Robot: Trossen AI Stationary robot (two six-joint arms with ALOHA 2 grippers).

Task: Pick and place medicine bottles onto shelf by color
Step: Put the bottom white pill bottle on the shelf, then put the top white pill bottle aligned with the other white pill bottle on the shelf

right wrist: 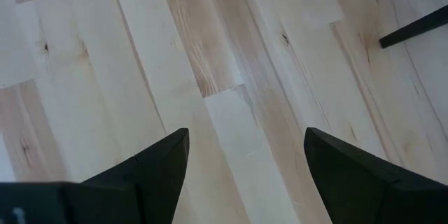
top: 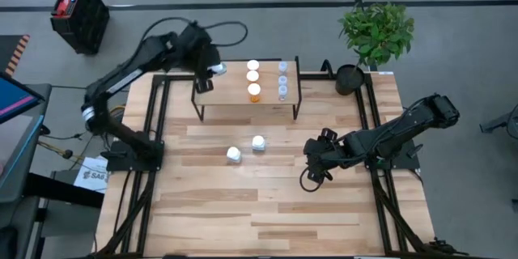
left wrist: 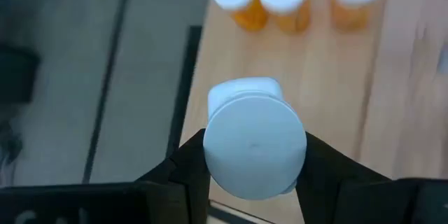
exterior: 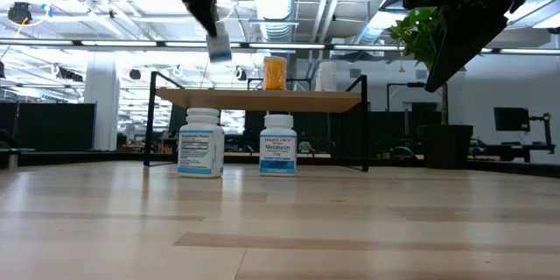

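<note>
A large slatted wooden table (top: pixel 267 210) filled the overhead view, and a low shelf (top: pixel 229 97) with a light wood top and thin black legs stood toward its far edge. A potted green plant (top: pixel 375 32) sat beyond the shelf's right end, on the table near its far right corner.

The left arm reached in to the shelf's left end. Its left gripper (left wrist: pixel 253 164) was clamped on a white-capped bottle (left wrist: pixel 255 145), one dark finger on each side of the cap, holding it in the air just above and beside the shelf's left edge. The right arm waited over bare table, well to the right of the shelf and nearer the front, and the right gripper (right wrist: pixel 246 164) had its fingers spread apart with nothing between them.

On the shelf top, three orange bottles with white caps (top: pixel 253 77) stood in a line near the middle, and a row of clear bluish bottles (top: pixel 282 81) stood just to their right. Two white bottles (exterior: pixel 239 143) with printed labels stood upright on the table in front of the shelf, near each other but apart.
</note>
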